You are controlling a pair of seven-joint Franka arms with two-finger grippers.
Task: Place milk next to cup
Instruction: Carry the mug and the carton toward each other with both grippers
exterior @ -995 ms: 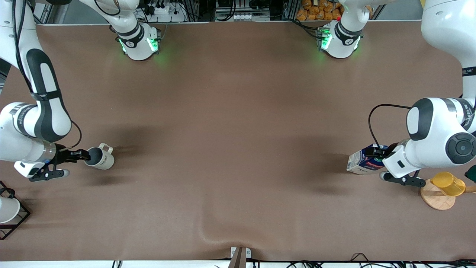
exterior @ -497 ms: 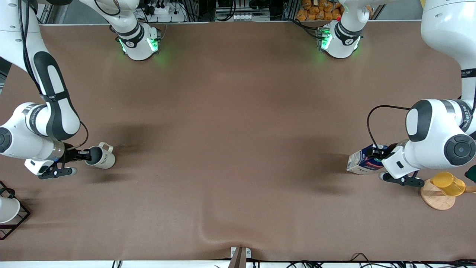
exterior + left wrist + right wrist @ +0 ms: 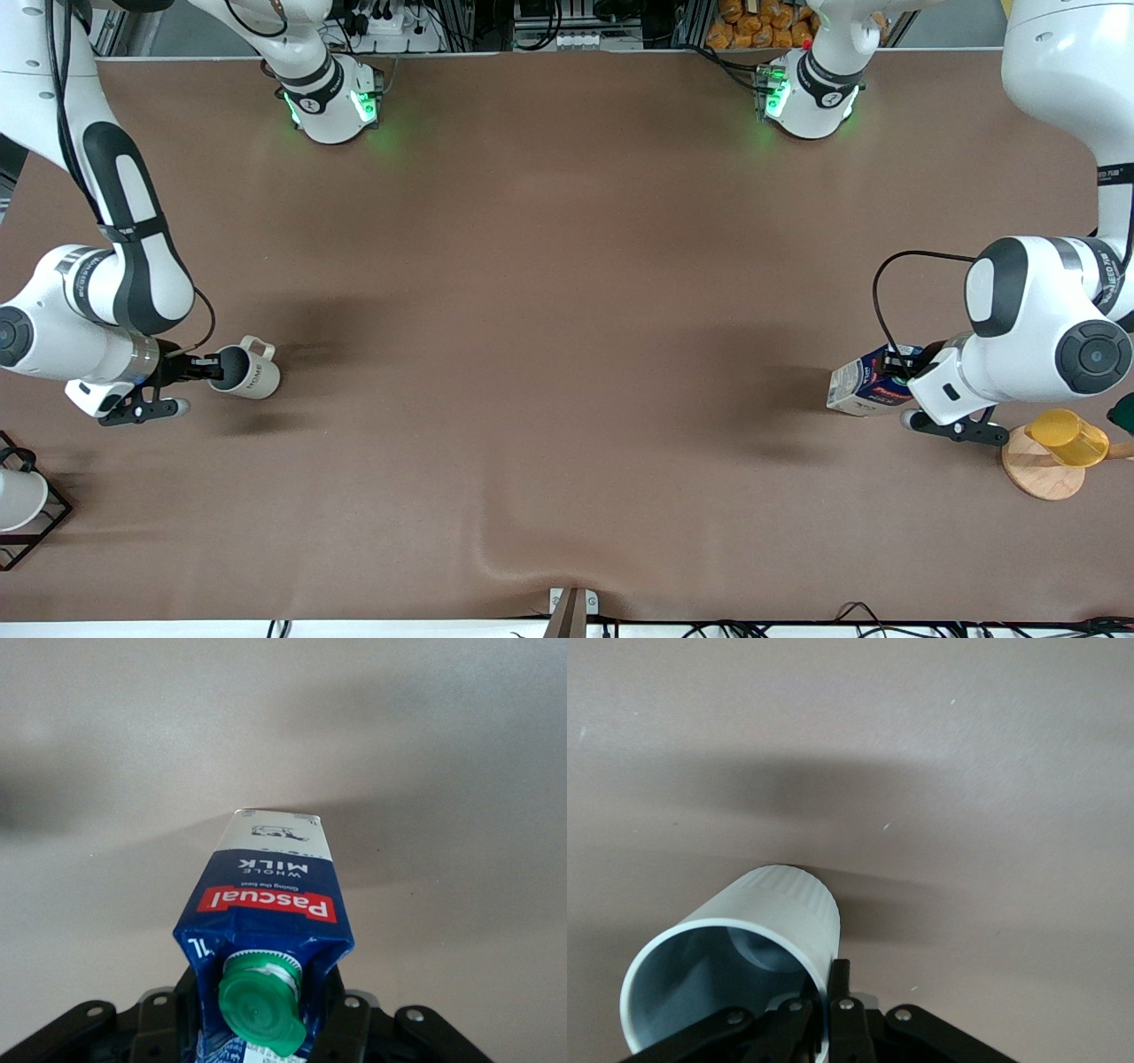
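here, right gripper (image 3: 211,366) pinches cup (image 3: 248,373) rim | left gripper (image 3: 902,373) seemingly closes on milk (image 3: 864,383)

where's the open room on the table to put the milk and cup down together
Bare brown table spans everything between cup in right gripper and milk in left gripper. Crowded only by the yellow cup on its wooden coaster, and the wire frame.

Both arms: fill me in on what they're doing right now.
Each arm handles one item, at its own end of the table. The left gripper is closing on the milk, near its green cap. The right gripper is shut on the rim of the cup, one finger inside. Cup and milk are far apart, so the milk is not yet beside the cup.
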